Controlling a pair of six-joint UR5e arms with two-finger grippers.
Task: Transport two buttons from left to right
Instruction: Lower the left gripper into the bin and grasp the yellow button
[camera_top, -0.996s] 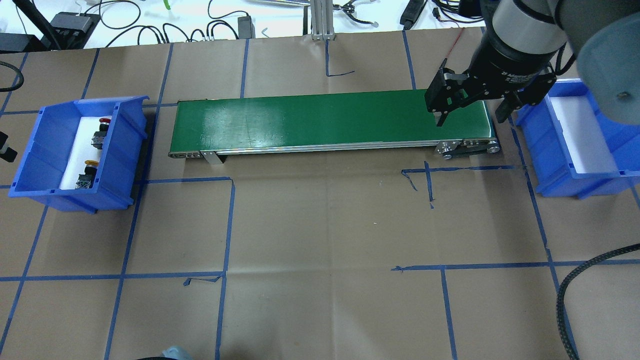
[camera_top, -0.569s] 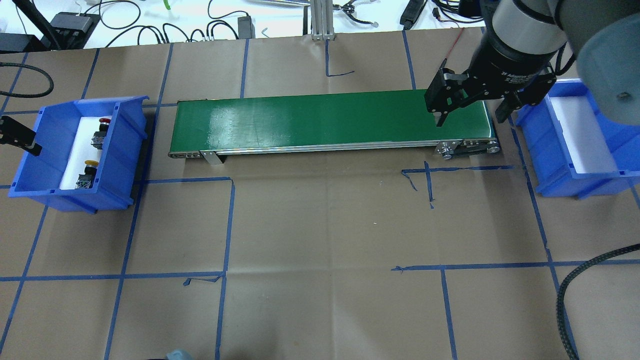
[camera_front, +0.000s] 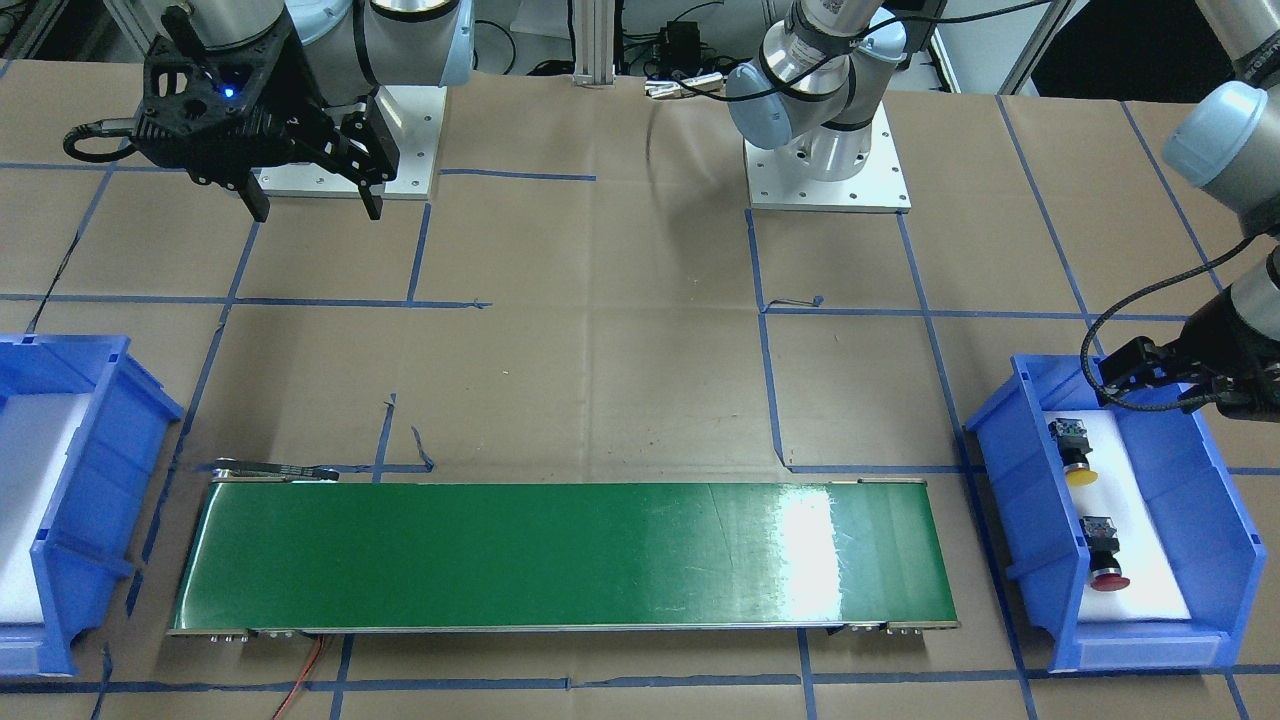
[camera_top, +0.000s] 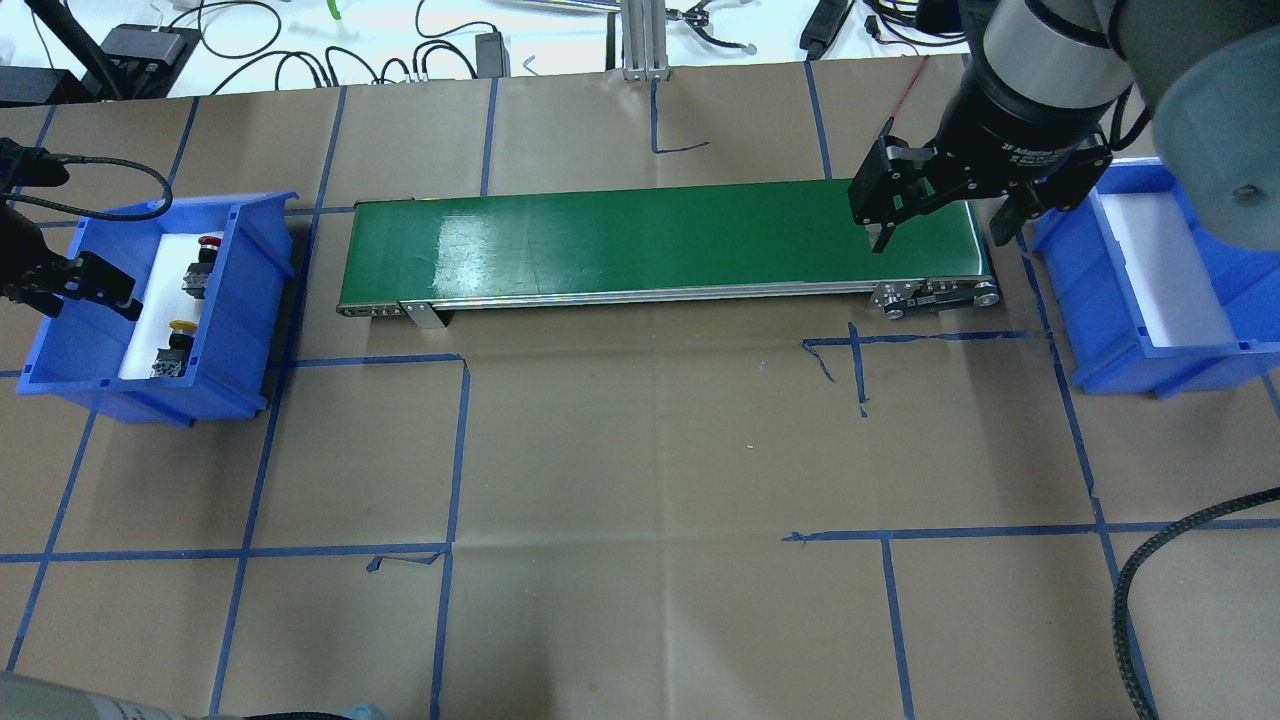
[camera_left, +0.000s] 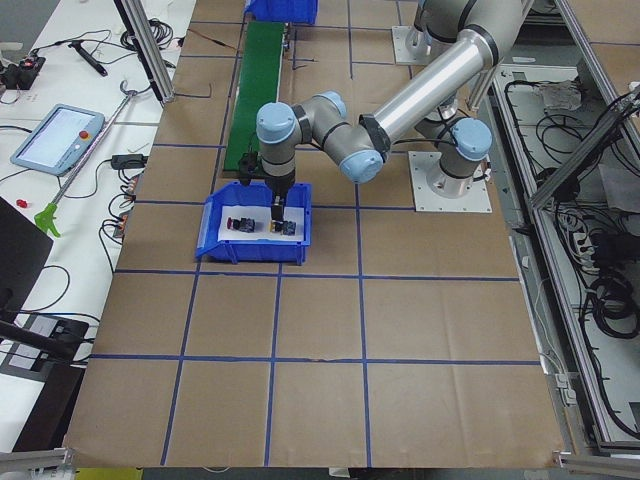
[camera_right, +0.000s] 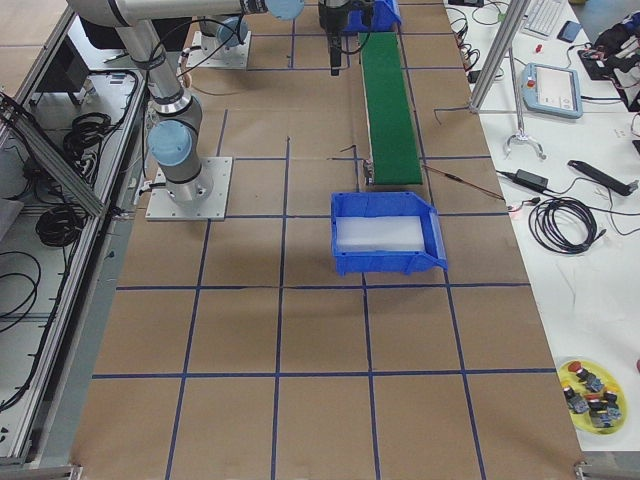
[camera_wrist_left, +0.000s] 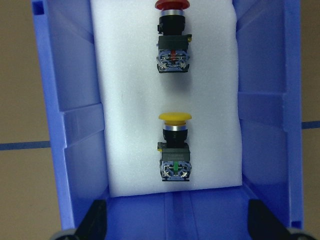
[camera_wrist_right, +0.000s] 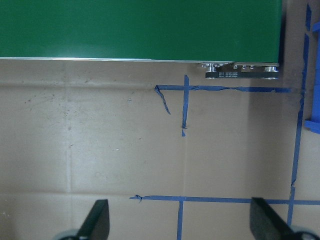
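Note:
The yellow-capped button (camera_wrist_left: 175, 147) and the red-capped button (camera_wrist_left: 172, 42) lie on white foam in the left blue bin (camera_top: 235, 330). Both also show in the overhead view, yellow (camera_top: 178, 335) and red (camera_top: 203, 258), and in the front view, yellow (camera_front: 1076, 460) and red (camera_front: 1104, 560). My left gripper (camera_top: 72, 290) hovers open and empty above the bin's outer side, with the yellow button ahead of its fingers in the wrist view (camera_wrist_left: 180, 225). My right gripper (camera_top: 940, 238) hangs open and empty over the bare table on my side of the green conveyor (camera_top: 650, 240).
The right blue bin (camera_top: 1110, 300) with white foam stands past the conveyor's right end. The brown table has blue tape lines. Cables lie beyond the far edge. A yellow dish of spare buttons (camera_right: 592, 395) sits on a side table.
My left gripper has come in from the left edge and now hovers over the left bin. The right arm and the buttons have not moved.

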